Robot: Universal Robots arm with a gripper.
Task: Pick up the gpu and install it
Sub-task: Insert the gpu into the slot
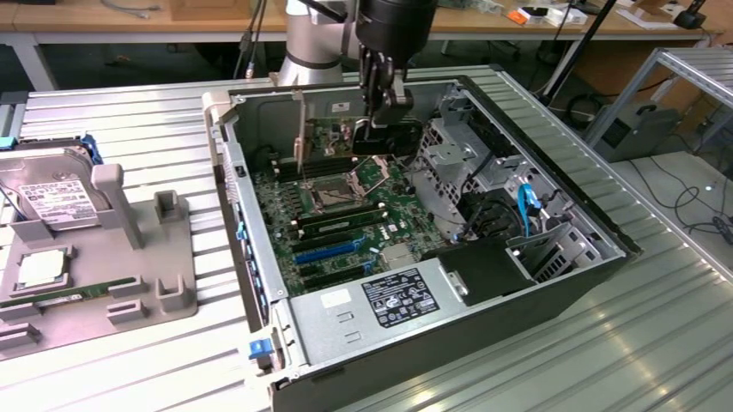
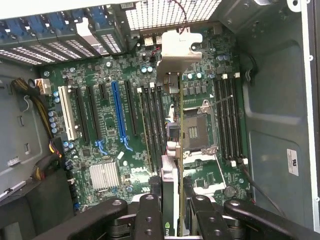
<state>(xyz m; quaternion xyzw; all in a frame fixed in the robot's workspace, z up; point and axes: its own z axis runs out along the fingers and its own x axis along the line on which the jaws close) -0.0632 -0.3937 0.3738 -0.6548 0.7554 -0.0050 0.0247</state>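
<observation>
My gripper (image 1: 384, 116) reaches down into the open computer case (image 1: 596, 236) and is shut on the gpu (image 1: 383, 142), a thin dark card hanging on edge above the green motherboard (image 1: 378, 219). In the wrist view the gpu (image 2: 173, 150) shows edge-on, running from between my fingers (image 2: 150, 215) up to its silver end bracket (image 2: 177, 50). It lines up over the memory slots beside the CPU socket (image 2: 197, 127). The blue expansion slot (image 2: 119, 115) and the black slots next to it lie off to one side of the card. The gripper (image 2: 172, 222) clamps the card's near end.
A silver drive cage (image 1: 458, 154) and black cables crowd the case on the exterior view's right. The power supply (image 1: 396, 296) sits at the near end. On the exterior view's left a grey fixture (image 1: 160, 257) holds a hard drive (image 1: 51, 202), a processor (image 1: 40, 266) and a memory stick (image 1: 57, 296).
</observation>
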